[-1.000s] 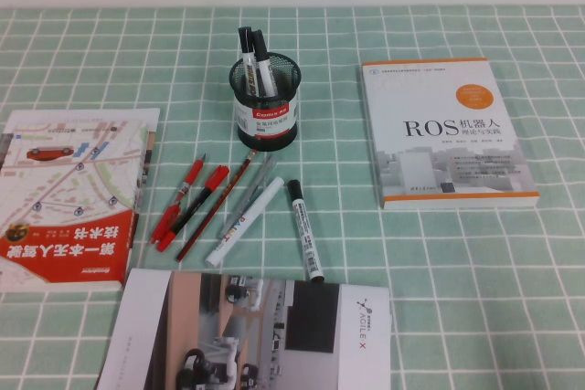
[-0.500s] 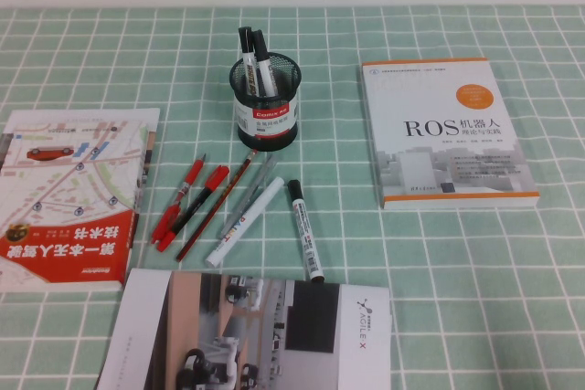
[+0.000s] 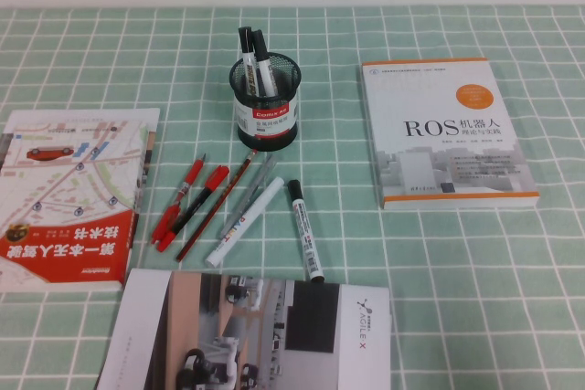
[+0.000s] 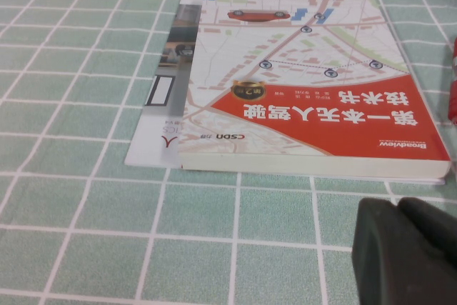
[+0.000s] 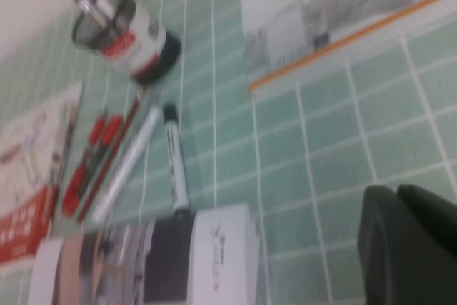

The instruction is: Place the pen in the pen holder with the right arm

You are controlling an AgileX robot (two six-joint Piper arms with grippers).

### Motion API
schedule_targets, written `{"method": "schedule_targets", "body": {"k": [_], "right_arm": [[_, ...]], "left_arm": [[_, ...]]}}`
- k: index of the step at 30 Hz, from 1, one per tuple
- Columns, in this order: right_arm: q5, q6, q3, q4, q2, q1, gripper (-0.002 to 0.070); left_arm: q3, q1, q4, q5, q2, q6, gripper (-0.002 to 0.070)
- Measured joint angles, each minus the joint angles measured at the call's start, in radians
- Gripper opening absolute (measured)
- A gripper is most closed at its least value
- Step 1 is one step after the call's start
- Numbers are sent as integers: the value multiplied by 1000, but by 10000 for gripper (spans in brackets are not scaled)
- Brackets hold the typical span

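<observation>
One pen (image 3: 306,229), likely light, stiff and slippery, flat on the table nearer than the pen holder (image 3: 266,107), best taken mid-barrel; right gripper (image 5: 410,241) closed, empty, near right; left gripper (image 4: 407,248) closed, empty, beside the red book (image 4: 314,105).

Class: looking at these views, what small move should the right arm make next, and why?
Probably move the right gripper over toward the pen. The pen lies flat on the table, apart from the pen holder, and the gripper is away from it. The left gripper sits parked near the red-and-white book.
</observation>
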Motion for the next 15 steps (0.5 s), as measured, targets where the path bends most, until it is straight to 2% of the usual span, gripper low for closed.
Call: {"method": "schedule_targets", "body": {"k": [8,12,15], "right_arm": [[312,-7,-332,-121,380,2,-20],[392,-24,-472,-162,578,10,-20],[400,-21,-564,-202,717,73,-20]], "left_arm": [[0,0,0,0,0,0,-4],[0,0,0,0,0,0,-4],[0,0,0,0,0,0,-4]]}}
